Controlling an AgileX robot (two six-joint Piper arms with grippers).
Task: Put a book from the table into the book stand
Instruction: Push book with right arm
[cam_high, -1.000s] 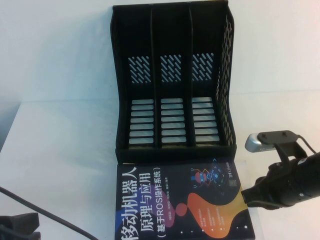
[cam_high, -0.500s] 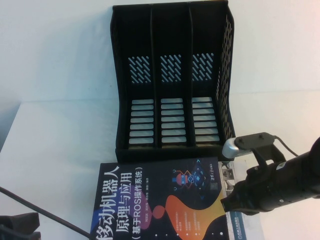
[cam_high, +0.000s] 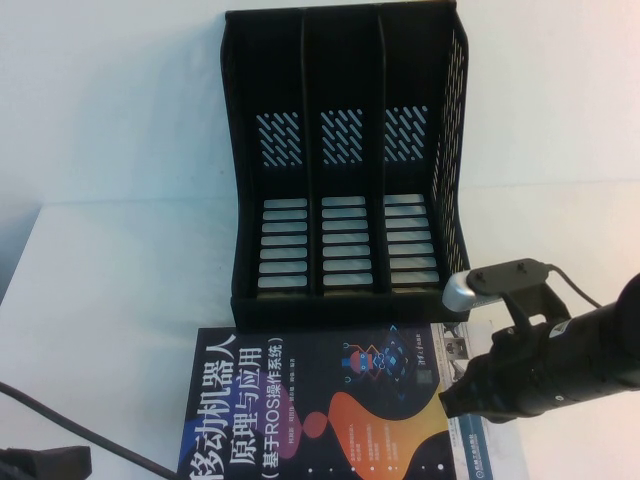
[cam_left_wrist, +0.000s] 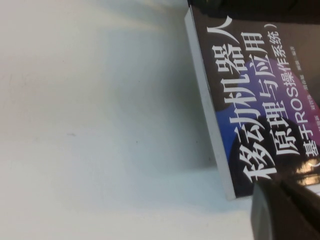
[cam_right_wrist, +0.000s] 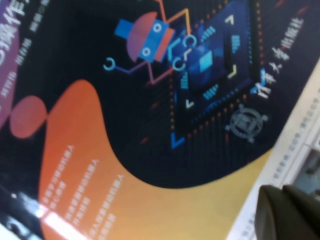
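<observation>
While the left gripper (cam_high: 45, 465) hovers above the surface at the near corner, its jaws' state unreadable, the book (cam_high: 320, 410) lies flat on another book beside it. Right gripper (cam_high: 462, 400) reaches sideways over the book's right edge, jaws' state also unreadable. Beyond stands the book stand (cam_high: 345, 160), upright.

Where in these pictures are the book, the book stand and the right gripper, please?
book (cam_high: 300, 400): high view, on its black cover.
book stand (cam_high: 343, 150): high view, on its back wall.
right gripper (cam_high: 462, 398): high view, at the book's right edge.
</observation>
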